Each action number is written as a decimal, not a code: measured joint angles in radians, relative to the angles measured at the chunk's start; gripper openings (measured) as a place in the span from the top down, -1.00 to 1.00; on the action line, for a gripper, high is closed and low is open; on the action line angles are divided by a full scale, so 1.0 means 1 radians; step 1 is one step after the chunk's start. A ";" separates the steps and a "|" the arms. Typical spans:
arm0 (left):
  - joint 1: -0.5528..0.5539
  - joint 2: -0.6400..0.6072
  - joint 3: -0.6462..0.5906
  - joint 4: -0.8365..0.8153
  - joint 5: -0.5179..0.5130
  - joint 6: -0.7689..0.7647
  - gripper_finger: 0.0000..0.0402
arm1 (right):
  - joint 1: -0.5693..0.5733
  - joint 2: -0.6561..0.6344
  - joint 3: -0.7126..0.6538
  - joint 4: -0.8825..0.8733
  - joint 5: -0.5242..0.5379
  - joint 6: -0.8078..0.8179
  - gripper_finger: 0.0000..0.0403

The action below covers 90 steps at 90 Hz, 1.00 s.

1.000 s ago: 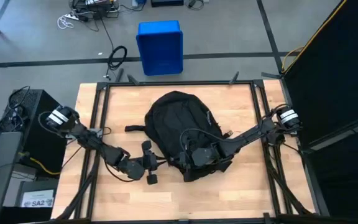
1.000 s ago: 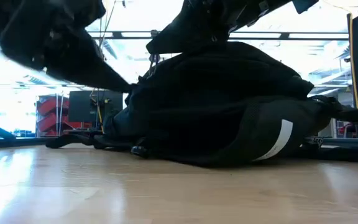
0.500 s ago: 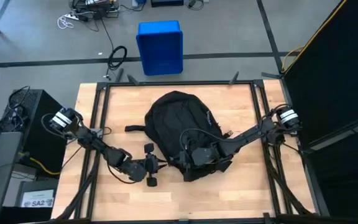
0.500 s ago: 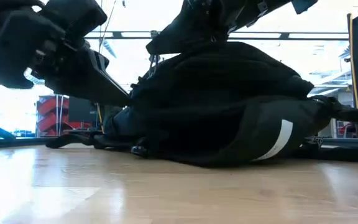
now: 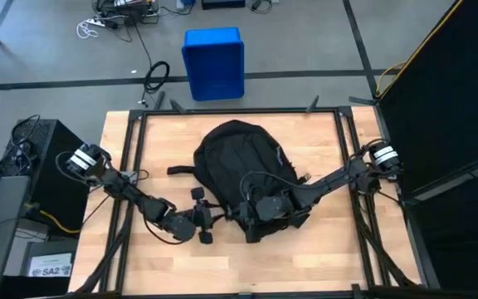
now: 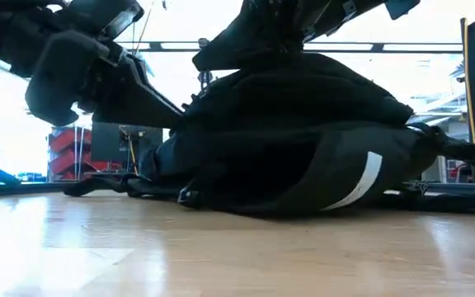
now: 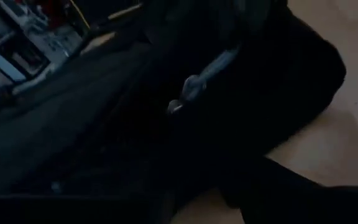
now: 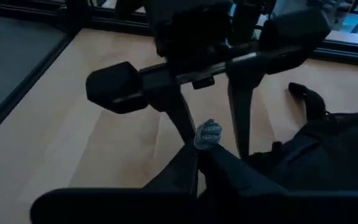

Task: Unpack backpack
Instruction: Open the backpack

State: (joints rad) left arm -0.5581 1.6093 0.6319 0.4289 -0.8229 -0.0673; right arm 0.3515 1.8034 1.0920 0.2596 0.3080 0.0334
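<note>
The black backpack (image 5: pixel 239 162) lies flat in the middle of the table, a white stripe (image 6: pixel 361 186) on its near side. My right gripper (image 5: pixel 258 212) is at the pack's near end, shut, with a grey cord knot (image 8: pixel 208 134) sticking out just past its fingertips. My left gripper (image 5: pixel 202 218) stands open at the pack's near left corner. Its two fingers (image 8: pixel 178 115) stand on either side of that knot without touching it. The left wrist view shows a metal zipper pull (image 7: pixel 194 81) on dark fabric. My right gripper pinches the backpack's zipper pull cord between its two fingers, just behind the grey knot (image 8: pixel 207 138). The fingers come from the table's right, slanting down. The pack's fabric is drawn up in a peak (image 6: pixel 213 58) under the gripper, while the rest of the pack lies on the table.
A loose black strap (image 5: pixel 181 172) lies on the wood left of the pack. A blue bin (image 5: pixel 213 62) stands on the floor beyond the far edge. A black panel (image 5: pixel 446 91) stands at the right. Bare wood (image 5: pixel 247 266) runs along the near edge.
My left gripper has moved a little toward the table's right, closer to the backpack's near left corner, and has stayed open. The pack's near end has shifted slightly, and its white stripe leans more.
</note>
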 joint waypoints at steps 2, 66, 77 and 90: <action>0.000 0.000 0.000 0.010 0.000 0.016 0.35 | 0.000 0.000 0.000 0.000 -0.001 0.000 1.00; -0.036 0.000 0.000 0.016 -0.142 0.094 0.21 | 0.001 0.000 0.000 -0.015 -0.016 0.002 1.00; -0.036 0.000 0.000 -0.083 -0.186 0.034 0.21 | 0.002 0.000 0.000 -0.016 -0.016 0.014 1.00; 0.010 0.000 0.000 -0.157 -0.090 -0.048 0.21 | 0.002 0.000 0.000 -0.016 -0.016 0.015 1.00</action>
State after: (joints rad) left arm -0.5484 1.6089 0.6319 0.2714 -0.9129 -0.1154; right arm 0.3534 1.8034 1.0920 0.2432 0.2920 0.0486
